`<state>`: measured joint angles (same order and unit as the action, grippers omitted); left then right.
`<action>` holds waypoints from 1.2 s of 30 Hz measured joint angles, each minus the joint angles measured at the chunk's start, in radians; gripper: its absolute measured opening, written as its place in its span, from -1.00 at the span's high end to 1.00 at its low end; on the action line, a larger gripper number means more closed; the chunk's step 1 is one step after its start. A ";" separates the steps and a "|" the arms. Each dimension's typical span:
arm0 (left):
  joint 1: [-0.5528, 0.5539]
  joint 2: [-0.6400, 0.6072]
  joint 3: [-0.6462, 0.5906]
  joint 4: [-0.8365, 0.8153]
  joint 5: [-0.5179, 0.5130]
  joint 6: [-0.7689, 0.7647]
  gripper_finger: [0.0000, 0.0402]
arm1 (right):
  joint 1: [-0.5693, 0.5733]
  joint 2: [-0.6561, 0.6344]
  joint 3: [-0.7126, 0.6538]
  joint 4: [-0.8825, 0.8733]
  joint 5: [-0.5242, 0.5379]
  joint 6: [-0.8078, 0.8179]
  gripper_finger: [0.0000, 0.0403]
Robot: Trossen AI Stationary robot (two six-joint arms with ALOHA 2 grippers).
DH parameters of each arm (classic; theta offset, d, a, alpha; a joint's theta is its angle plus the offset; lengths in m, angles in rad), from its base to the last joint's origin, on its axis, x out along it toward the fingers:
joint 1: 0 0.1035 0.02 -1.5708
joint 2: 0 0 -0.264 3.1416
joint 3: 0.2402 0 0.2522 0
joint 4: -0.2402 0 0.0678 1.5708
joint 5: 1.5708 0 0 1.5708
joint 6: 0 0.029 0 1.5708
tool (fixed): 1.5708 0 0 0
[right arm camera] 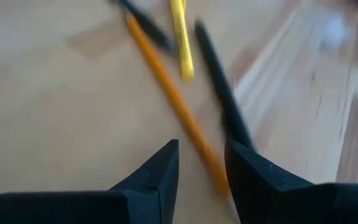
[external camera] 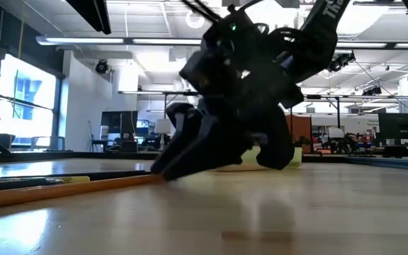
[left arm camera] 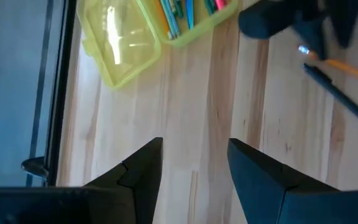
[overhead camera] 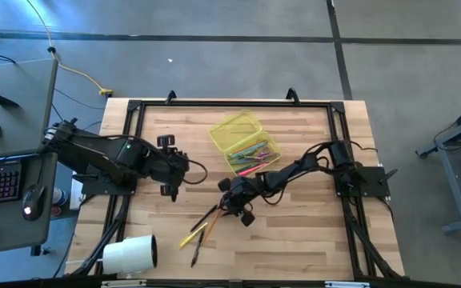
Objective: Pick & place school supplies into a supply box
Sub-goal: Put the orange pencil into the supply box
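Note:
The supply box (overhead camera: 244, 142), translucent yellow-green, lies open in the middle of the table near its far edge; one half (left arm camera: 191, 15) holds several coloured pens and the other (left arm camera: 120, 43) is bare. Loose supplies lie on the wood toward the near edge: an orange pencil (right arm camera: 179, 109), two black pens (right arm camera: 219, 93) and a yellow marker (right arm camera: 180, 37), also seen from above (overhead camera: 201, 228). My right gripper (right arm camera: 201, 165) is open and low over them (overhead camera: 234, 200), its fingers on either side of the orange pencil's end. My left gripper (left arm camera: 194, 162) waits open over bare wood, left of the box (overhead camera: 170, 172). My right gripper comes down slanting from the table's right, its open fingers (right arm camera: 160, 168) astride the orange pencil's far end, lying roughly along it. The pencil lies flat on the table. I cannot tell whether a finger touches it.
A big white roll (overhead camera: 130, 254) lies at the near left corner. A black frame (overhead camera: 134, 120) runs along the table's edges. A desk with a keyboard and mouse (overhead camera: 6, 184) stands beyond the left edge. Bare wood lies between the box and the loose pens.

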<state>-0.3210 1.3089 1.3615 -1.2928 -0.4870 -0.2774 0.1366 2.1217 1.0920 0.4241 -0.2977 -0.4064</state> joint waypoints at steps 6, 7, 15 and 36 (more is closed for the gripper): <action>0.000 -0.011 -0.002 -0.018 -0.005 0.014 -0.06 | -0.024 0.000 0.000 -0.064 0.030 0.003 0.43; 0.000 -0.010 -0.002 -0.017 -0.006 0.014 -0.06 | -0.029 0.000 0.001 -0.072 0.027 0.003 0.43; 0.000 -0.010 -0.002 -0.018 -0.006 0.014 -0.06 | -0.033 -0.003 0.004 -0.175 -0.041 0.030 0.61; 0.000 -0.010 -0.002 -0.017 -0.005 0.014 -0.06 | 0.050 -0.248 -0.006 -0.496 0.084 0.009 0.99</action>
<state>-0.3210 1.2991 1.3594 -1.3103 -0.4921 -0.2634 0.1870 1.8735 1.0865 -0.0720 -0.2138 -0.3970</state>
